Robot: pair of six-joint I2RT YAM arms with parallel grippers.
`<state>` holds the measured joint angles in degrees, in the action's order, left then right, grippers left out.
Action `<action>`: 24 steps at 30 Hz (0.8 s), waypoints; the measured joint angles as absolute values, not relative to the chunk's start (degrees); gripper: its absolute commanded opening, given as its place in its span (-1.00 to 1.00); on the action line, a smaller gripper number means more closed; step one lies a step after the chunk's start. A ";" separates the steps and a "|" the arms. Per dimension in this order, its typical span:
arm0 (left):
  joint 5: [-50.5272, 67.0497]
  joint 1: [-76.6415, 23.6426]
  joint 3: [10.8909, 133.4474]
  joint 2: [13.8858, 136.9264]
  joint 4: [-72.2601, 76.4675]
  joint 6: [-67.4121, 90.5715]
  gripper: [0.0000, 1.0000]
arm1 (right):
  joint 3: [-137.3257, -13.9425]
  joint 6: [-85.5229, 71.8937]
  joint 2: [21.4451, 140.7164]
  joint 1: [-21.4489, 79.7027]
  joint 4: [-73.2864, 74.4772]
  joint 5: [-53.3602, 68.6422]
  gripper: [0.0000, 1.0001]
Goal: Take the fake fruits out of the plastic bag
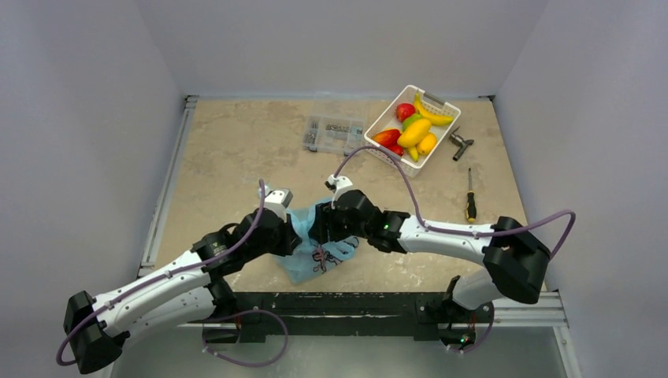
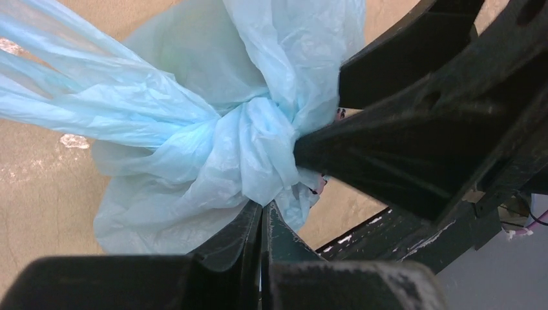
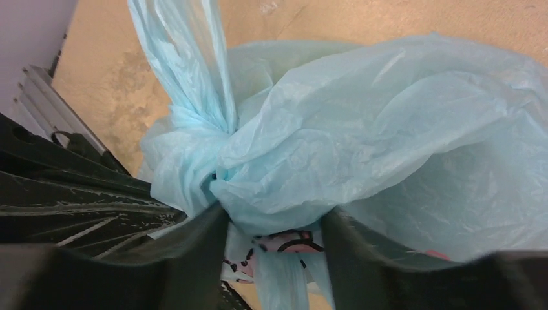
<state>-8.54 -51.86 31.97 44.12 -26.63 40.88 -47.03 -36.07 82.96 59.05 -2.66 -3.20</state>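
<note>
The light blue plastic bag lies crumpled near the table's front edge, its handles tied in a knot. My left gripper is shut on thin plastic just below the knot, as the left wrist view shows. My right gripper faces it from the right, its fingers set apart and pressed on a bunch of bag at the knot. The pink-and-black print shows between its fingers. The dark red fruit and the green grapes are hidden; nothing of them shows through the bag.
A white basket with a banana, mangoes and red fruit stands at the back right. A clear parts box lies left of it. A metal tool and a screwdriver lie at the right.
</note>
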 measured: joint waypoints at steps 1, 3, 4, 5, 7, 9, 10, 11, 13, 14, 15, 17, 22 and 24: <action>-8.62 -51.86 31.97 44.01 -26.72 40.93 -1.00 | -47.03 -36.58 83.02 59.02 -2.87 -3.09 -0.42; -9.23 -51.86 31.86 43.16 -27.07 41.41 -1.00 | -46.50 -38.11 82.54 58.04 -4.82 -1.67 -1.00; -9.80 -51.86 31.46 42.09 -26.92 41.69 -1.00 | -45.32 -39.40 81.67 56.97 -7.46 -0.12 -1.00; -10.55 -51.86 30.79 40.60 -26.87 42.28 -1.00 | -43.31 -41.12 80.38 55.40 -10.76 2.11 -1.00; -12.01 -51.86 29.19 37.50 -26.83 43.18 -1.00 | -37.93 -45.63 77.43 51.07 -18.24 7.09 -1.00; -13.37 -51.86 27.77 34.50 -27.55 44.38 -1.00 | -31.94 -50.54 75.16 46.24 -25.65 11.84 -1.00; -13.85 -51.86 27.40 33.56 -27.94 44.95 -1.00 | -29.85 -52.31 74.43 44.69 -27.90 13.23 -1.00; -14.44 -51.86 27.05 32.29 -28.62 45.45 -1.00 | -27.00 -54.98 73.38 42.96 -30.76 14.81 -1.00; -15.49 -51.86 26.44 30.15 -29.76 46.15 -1.00 | -23.97 -58.06 71.61 41.98 -33.89 16.45 -1.00; -15.73 -51.86 26.22 29.26 -30.33 46.39 -1.00 | -23.16 -59.09 70.85 41.95 -35.03 16.99 -1.00; -15.94 -51.86 25.93 27.86 -31.05 46.59 -1.00 | -22.33 -60.49 69.80 41.93 -36.67 17.80 -1.00; -15.75 -51.86 25.47 24.77 -32.25 46.87 -0.98 | -21.80 -61.89 68.51 41.87 -38.94 19.18 -1.00; -12.49 -51.86 26.79 19.55 -33.34 44.56 0.09 | -22.76 -59.66 67.29 41.54 -37.56 20.36 -1.00; -11.33 -51.86 29.63 20.75 -34.87 42.89 0.26 | -23.38 -57.52 66.83 41.54 -35.20 20.47 -1.00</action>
<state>-11.33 -51.86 29.63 20.75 -34.87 42.89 -23.38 -57.52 66.83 41.54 -35.20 20.47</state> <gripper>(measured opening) 0.512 0.009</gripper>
